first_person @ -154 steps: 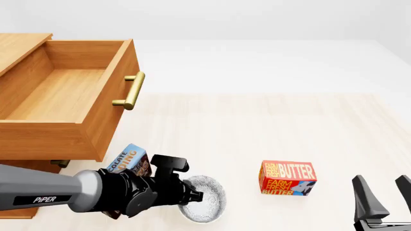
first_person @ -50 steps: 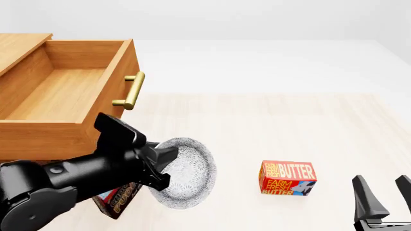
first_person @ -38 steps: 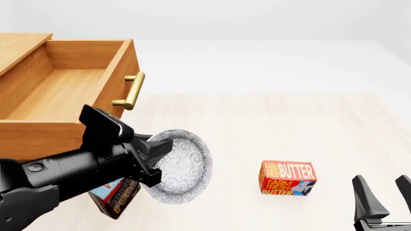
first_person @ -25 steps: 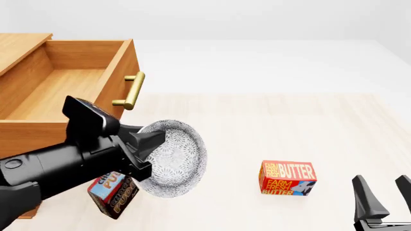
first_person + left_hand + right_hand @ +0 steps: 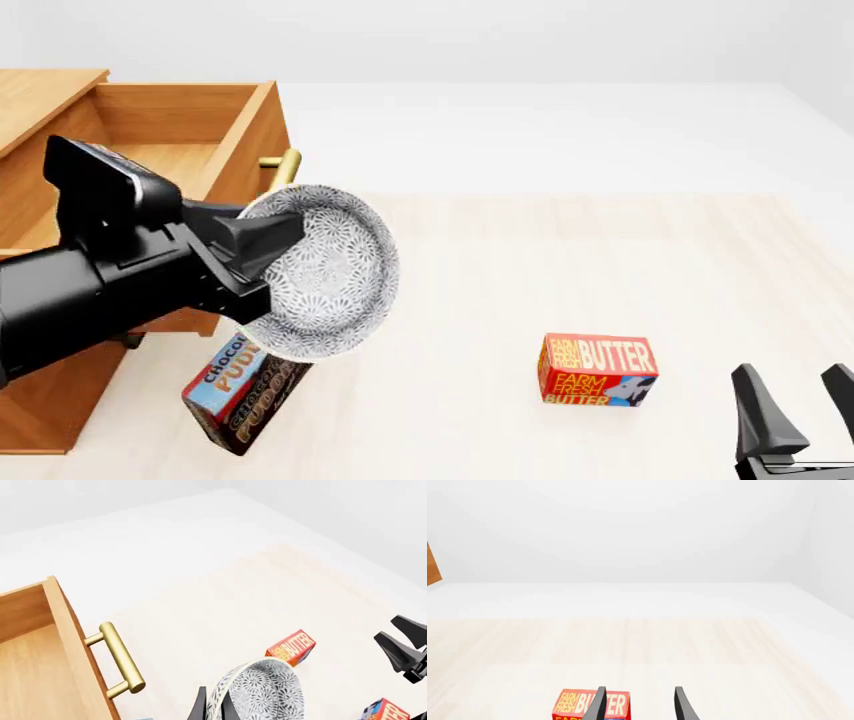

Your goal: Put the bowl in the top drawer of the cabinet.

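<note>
Front view: the left end effector [image 5: 274, 262] is clamped on the rim of the bowl [image 5: 327, 270], holding it tipped on edge in the air, its patterned inside facing right. The bowl hangs just in front of the open top drawer [image 5: 147, 170] of the cabinet [image 5: 40, 400], covering part of the brass handle [image 5: 283, 160]. Below the bowl a chocolate pudding box [image 5: 240, 390] leans on the tabletop [image 5: 561, 260]. The butter box [image 5: 598, 370] stands well to the right, and the right end effector [image 5: 805, 415] sits at the lower right corner with its fingers spread apart, gripping nothing.

Left wrist view: two dark fingertips [image 5: 199, 707] pinch the bowl's [image 5: 260, 692] rim. The drawer's [image 5: 40, 655] front and handle [image 5: 122, 657] are close beside it; the butter box [image 5: 291, 647] lies beyond the bowl.

Right wrist view: the right end effector's [image 5: 638, 705] fingers stand apart and empty over the tabletop [image 5: 694, 650], the butter box [image 5: 590, 705] just ahead of them.
</note>
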{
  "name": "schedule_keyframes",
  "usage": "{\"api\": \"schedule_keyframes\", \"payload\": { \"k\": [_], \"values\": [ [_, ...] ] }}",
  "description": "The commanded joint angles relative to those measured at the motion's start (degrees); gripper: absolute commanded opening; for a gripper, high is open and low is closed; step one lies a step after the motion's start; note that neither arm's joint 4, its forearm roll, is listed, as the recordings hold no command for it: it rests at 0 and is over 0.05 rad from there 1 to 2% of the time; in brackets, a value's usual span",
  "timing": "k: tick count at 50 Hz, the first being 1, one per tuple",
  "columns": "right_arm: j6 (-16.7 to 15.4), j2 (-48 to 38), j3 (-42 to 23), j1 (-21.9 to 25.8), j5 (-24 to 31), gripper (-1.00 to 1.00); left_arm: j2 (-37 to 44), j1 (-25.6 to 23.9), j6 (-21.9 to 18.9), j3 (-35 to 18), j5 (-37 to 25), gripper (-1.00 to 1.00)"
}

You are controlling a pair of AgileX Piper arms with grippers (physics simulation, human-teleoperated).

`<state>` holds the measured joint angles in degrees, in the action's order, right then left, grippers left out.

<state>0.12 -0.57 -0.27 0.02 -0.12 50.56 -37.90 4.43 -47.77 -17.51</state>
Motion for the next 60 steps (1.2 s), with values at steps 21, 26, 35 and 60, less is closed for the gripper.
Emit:
{"api": "schedule_keyframes", "payload": {
  "k": [21, 26, 35, 60],
  "values": [
    [-0.02, 0.06, 0.04, 0.00, 0.02, 1.00, -0.70, 11.11, 1.79, -8.71, -3.33, -1.00],
    [-0.01, 0.06, 0.04, 0.00, 0.02, 1.00, -0.42, 12.60, 2.10, -10.75, -4.06, -1.00],
    [-0.01, 0.07, 0.04, 0.00, 0.02, 1.00, 0.64, 16.41, 4.45, -13.32, -4.57, -1.00],
    [-0.01, 0.07, 0.04, -0.01, 0.02, 1.00, 3.66, 24.04, 12.23, -16.14, -5.19, -1.00]
  ]
}}
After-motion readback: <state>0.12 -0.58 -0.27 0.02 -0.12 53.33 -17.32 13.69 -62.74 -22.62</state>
